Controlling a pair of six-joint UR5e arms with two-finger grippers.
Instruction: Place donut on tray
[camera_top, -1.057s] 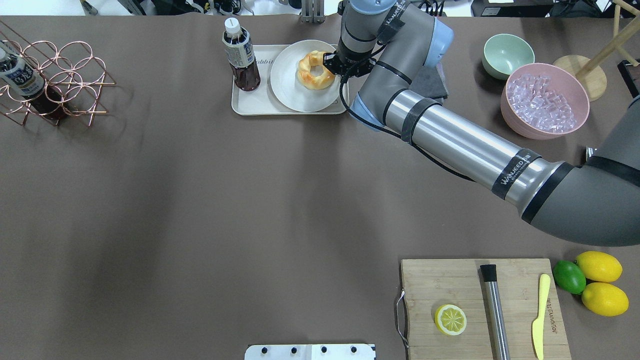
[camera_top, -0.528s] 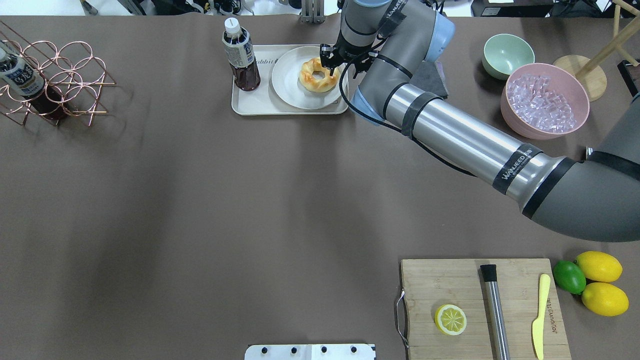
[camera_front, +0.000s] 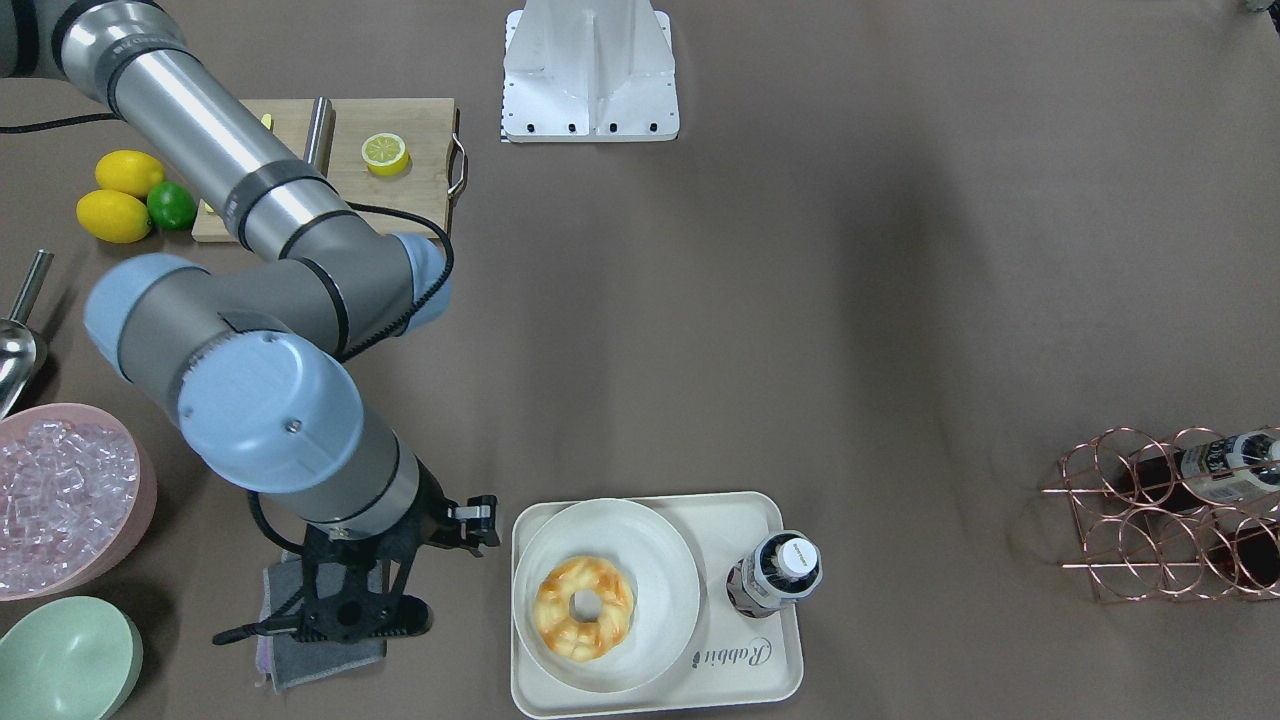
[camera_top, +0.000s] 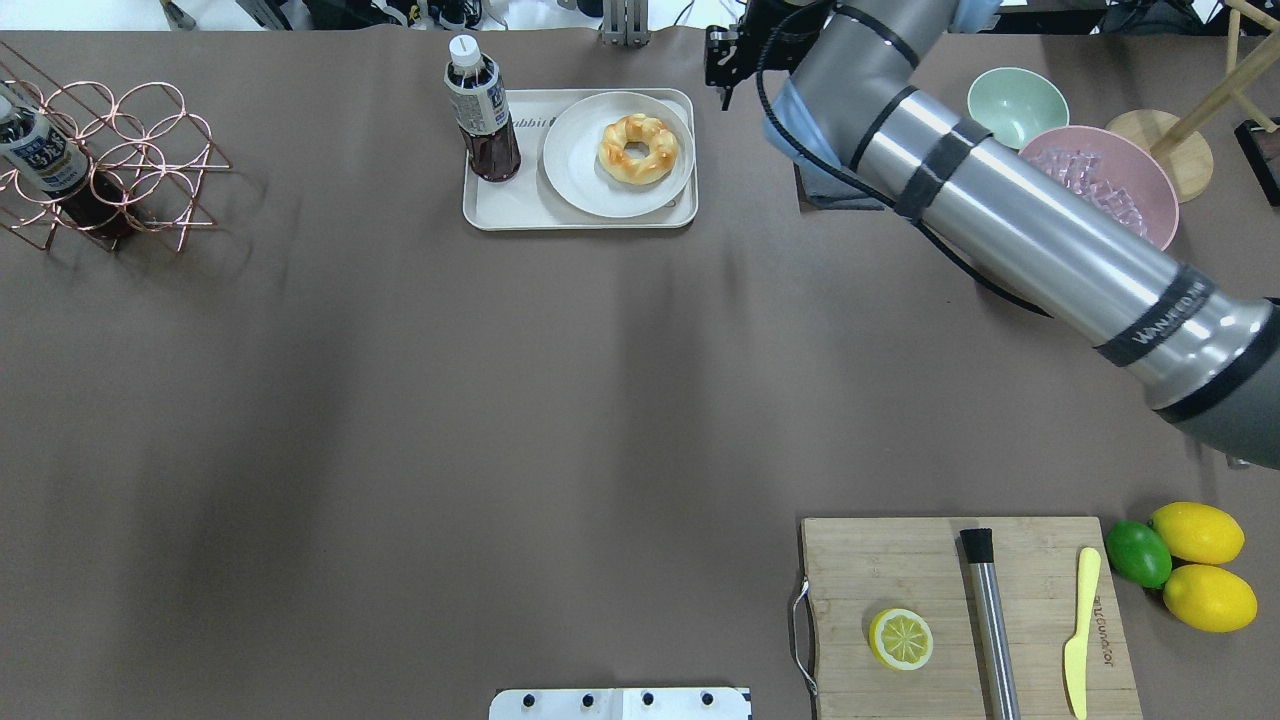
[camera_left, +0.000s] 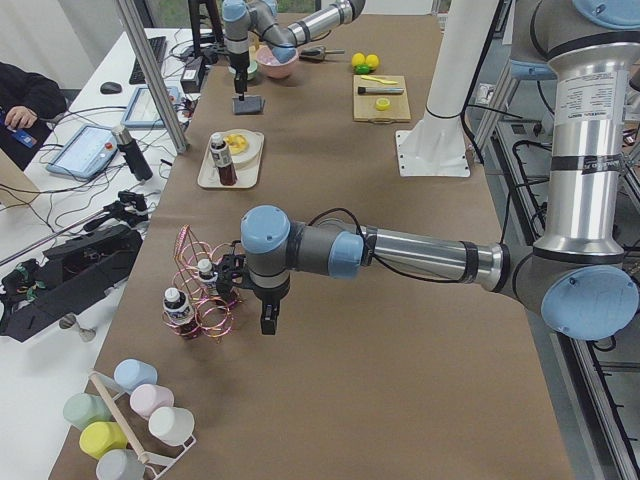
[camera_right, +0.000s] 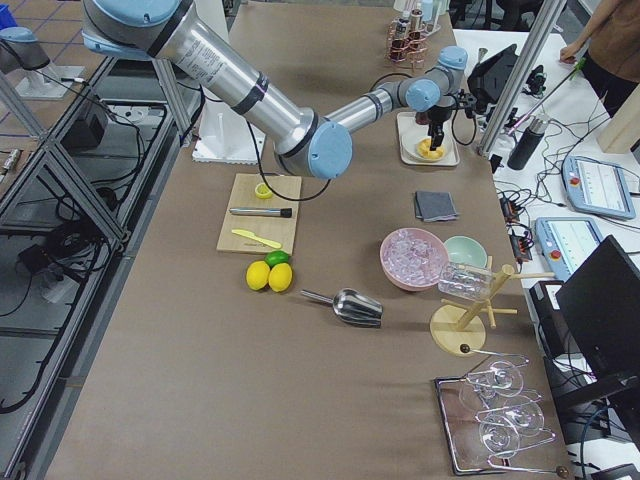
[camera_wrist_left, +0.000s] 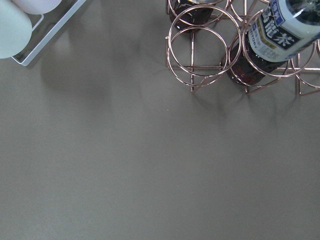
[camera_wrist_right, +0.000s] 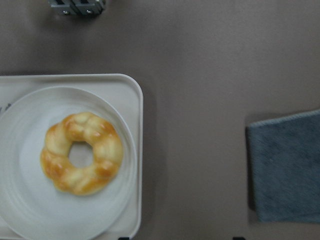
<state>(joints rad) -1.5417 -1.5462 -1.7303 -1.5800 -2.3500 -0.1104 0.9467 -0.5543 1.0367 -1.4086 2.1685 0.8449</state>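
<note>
Reaching as far as the cream-white rectangular tray (camera_front: 770, 690), the right arm stretches out low over the brown worktop (camera_front: 800, 300). Its elbow is bent and its wrist points straight down. The right hand (camera_front: 335, 620) hangs above a folded grey cloth (camera_front: 300, 662) just beside the tray's short edge, fingers spread apart and empty. On the tray, a round white plate (camera_front: 662, 560) carries the golden-yellow ring donut (camera_front: 553, 612), lying flat. A dark capped drink bottle (camera_front: 775, 575) stands upright on the tray's other half. The left hand (camera_left: 267, 322) hangs well apart from the tray beside a copper wire rack (camera_left: 205, 300). I cannot tell how far it is open.
</note>
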